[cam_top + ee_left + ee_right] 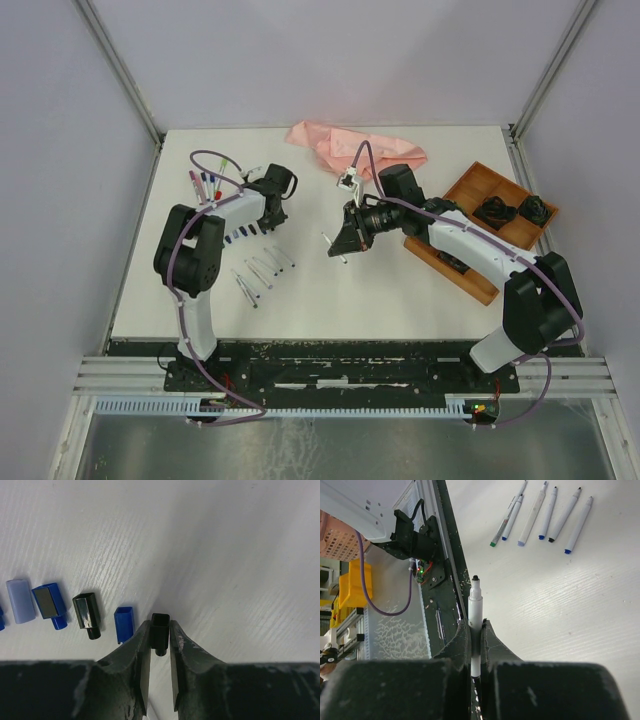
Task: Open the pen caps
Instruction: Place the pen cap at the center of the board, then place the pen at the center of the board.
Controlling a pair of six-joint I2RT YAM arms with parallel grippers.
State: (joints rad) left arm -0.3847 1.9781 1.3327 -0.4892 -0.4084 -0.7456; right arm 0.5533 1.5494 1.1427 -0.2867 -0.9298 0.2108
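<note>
A black cap (160,622) is pinched in the left end effector (160,626), and a bared pen (475,605) is clamped in the right end effector (475,632). Six uncapped pens (545,515) lie lower left; capped pens (205,183) remain upper left.

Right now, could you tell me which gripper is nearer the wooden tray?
Right. The right gripper, holding a pen, hangs mid-table, left of the tray; the left gripper is farther left, beyond it, closed on a black cap.
</note>
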